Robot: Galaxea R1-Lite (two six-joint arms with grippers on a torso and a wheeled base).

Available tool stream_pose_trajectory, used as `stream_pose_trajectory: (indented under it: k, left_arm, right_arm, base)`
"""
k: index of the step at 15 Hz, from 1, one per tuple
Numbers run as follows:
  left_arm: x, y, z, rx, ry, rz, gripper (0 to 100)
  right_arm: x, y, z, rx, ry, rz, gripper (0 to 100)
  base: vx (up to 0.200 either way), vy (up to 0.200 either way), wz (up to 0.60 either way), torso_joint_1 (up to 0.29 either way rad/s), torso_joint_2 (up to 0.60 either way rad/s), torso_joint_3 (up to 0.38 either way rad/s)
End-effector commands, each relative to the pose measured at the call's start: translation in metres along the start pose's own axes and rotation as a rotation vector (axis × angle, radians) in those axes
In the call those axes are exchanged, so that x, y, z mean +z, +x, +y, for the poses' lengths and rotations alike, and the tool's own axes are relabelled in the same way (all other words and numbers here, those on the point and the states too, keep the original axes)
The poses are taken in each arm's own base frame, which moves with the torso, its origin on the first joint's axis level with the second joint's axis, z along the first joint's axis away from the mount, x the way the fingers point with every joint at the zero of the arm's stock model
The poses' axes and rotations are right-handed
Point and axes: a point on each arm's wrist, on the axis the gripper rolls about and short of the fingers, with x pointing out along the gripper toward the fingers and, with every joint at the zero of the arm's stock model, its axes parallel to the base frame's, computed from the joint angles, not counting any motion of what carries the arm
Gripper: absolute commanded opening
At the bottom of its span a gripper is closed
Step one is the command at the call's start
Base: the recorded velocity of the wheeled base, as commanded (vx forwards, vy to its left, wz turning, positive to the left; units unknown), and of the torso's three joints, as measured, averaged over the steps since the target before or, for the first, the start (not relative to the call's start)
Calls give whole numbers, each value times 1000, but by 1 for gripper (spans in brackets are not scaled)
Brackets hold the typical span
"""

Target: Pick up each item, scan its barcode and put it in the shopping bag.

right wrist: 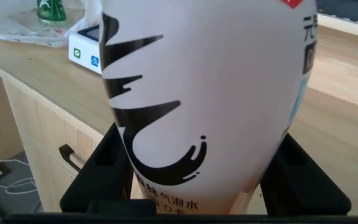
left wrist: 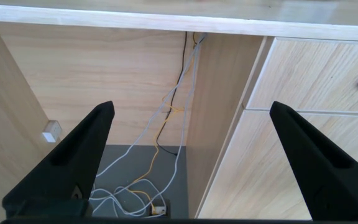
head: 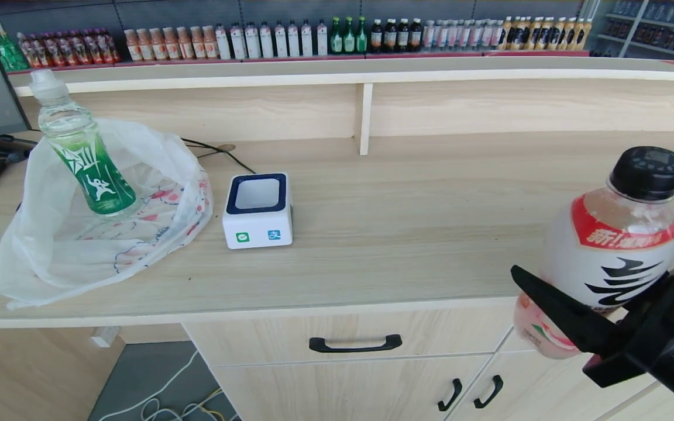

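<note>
Bottle (head: 612, 234) stands upright, clamped in right tool (head: 600, 278).

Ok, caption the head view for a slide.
Right gripper holds a white bottle; green bottle stands in bag beside scanner.

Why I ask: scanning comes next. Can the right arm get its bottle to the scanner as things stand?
Probably yes: the right gripper holds the bottle, and open counter lies between it and the scanner.
</note>
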Motion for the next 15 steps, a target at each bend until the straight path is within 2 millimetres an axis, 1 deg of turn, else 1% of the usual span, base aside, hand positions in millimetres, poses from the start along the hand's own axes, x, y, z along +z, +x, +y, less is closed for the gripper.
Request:
stream_pose_trajectory:
  k: [1, 3, 4, 5, 7, 8, 9, 10, 13, 15]
  left_arm:
    - [0, 0, 0, 1, 0, -1, 100]
    - [0, 0, 0, 1, 0, -1, 100]
    - [0, 0, 0, 1, 0, -1, 100]
    - [0, 0, 0, 1, 0, -1, 100]
    - [0, 0, 0, 1, 0, -1, 100]
    - [0, 0, 0, 1, 0, -1, 100]
    - [0, 0, 0, 1, 0, -1, 100]
    - [0, 0, 0, 1, 0, -1, 100]
    - [0, 0, 0, 1, 0, -1, 100]
    - [0, 0, 0, 1, 0, -1, 100]
  right_arm:
    - [7, 12, 9, 49, -110, -34, 0]
    - [14, 25, 30, 139, -207, -75, 0]
    - [14, 28, 37, 167, -237, -82, 0]
    - [14, 33, 40, 174, -311, -90, 0]
    - [13, 40, 44, 211, -367, -114, 0]
    - [16, 43, 45, 219, -399, -141, 0]
    - [23, 48, 45, 232, -447, -198, 0]
    - [24, 49, 49, 269, -487, -230, 0]
    - [27, 43, 66, 351, -535, -287, 0]
    - [28, 40, 74, 378, -569, -312, 0]
  base:
    - [0, 0, 0, 0, 0, 0]
    - [0, 0, 0, 0, 0, 0]
    - [0, 0, 0, 0, 0, 0]
    - [0, 0, 0, 0, 0, 0]
    - [0, 0, 0, 0, 0, 0]
    - [0, 0, 0, 0, 0, 0]
    - [0, 0, 0, 0, 0, 0]
    - [0, 0, 0, 0, 0, 0]
    - [0, 0, 0, 0, 0, 0]
    - [0, 0, 0, 0, 0, 0]
